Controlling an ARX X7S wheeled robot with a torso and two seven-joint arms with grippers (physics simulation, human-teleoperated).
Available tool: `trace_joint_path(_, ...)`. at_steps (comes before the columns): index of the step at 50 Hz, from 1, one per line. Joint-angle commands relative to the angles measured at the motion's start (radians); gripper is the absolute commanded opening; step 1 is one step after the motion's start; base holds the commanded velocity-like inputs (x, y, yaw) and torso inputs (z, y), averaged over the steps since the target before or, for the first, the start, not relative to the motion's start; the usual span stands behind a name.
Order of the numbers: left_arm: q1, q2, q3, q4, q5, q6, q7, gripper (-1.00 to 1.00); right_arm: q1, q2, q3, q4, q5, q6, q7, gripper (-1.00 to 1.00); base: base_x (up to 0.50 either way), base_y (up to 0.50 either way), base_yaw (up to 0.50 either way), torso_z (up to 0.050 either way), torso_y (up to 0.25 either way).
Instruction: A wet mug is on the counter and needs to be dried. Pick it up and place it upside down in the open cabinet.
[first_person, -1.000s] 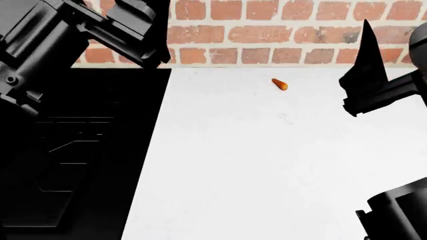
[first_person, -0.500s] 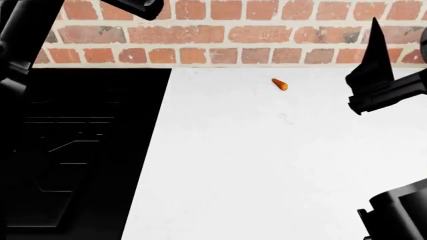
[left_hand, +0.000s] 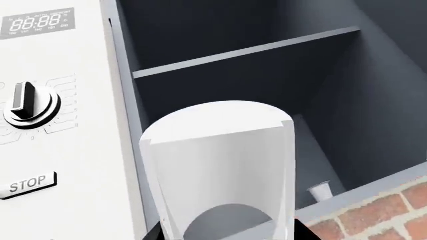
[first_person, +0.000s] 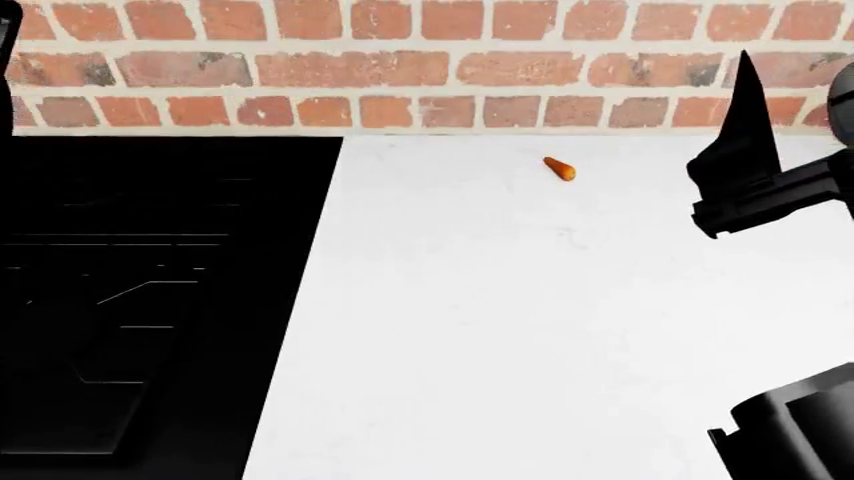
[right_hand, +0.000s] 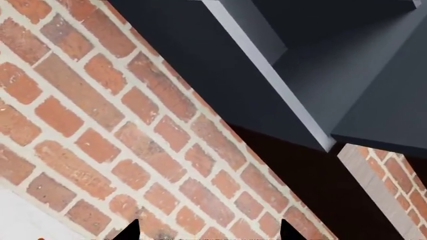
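Mug raised before open cabinet; both claws largely cut off.
Left claw: only dark finger stubs show beside the white mug (left_hand: 220, 170), which it grips before the cabinet shelf (left_hand: 247, 52), beside the microwave panel (left_hand: 47, 110). Table (first_person: 534, 330) carries an orange piece (first_person: 559, 169). Right claw (right_hand: 208, 232): tips apart, empty.

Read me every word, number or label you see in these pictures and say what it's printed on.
"STOP": on a button of the white appliance panel, in the left wrist view.
"88:88": on that panel's display.
Tiny print under the display and around the dial: too small to read.
Head and right wrist views: no text.
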Motion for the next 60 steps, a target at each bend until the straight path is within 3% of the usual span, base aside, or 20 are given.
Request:
trace_joint_path(1, -0.098, 0.031, 0.040, -0.103, 0.057, 0.027, 0.015, -1.00, -0.038, -0.013, 0.005, -0.009, 0.009, 0.009, 0.018, 1.00, 0.00, 0.00, 0.00, 0.000, 0.000)
trace_joint_path(11, -0.131, 0.050, 0.068, -0.171, 0.092, 0.057, 0.035, -1.00, -0.093, -0.066, 0.021, -0.038, 0.033, 0.053, 0.052, 1.00, 0.00, 0.00, 0.00, 0.001, 0.001)
trace_joint_path(27, -0.235, 0.121, 0.086, -0.289, 0.102, 0.068, 0.058, -1.00, -0.144, -0.061, 0.044, -0.056, 0.085, 0.047, 0.110, 1.00, 0.00, 0.00, 0.00, 0.000, 0.000)
trace_joint_path(45, -0.351, 0.265, 0.102, -0.590, 0.128, 0.143, 0.104, -1.00, -0.159, -0.059, 0.053, -0.057, 0.086, 0.031, 0.116, 1.00, 0.00, 0.00, 0.00, 0.000, 0.001)
trace_joint_path(60, -0.449, 0.365, 0.155, -0.974, 0.226, 0.313, 0.188, -1.00, -0.180, -0.058, 0.067, -0.064, 0.091, 0.026, 0.120, 1.00, 0.00, 0.00, 0.00, 0.000, 0.000)
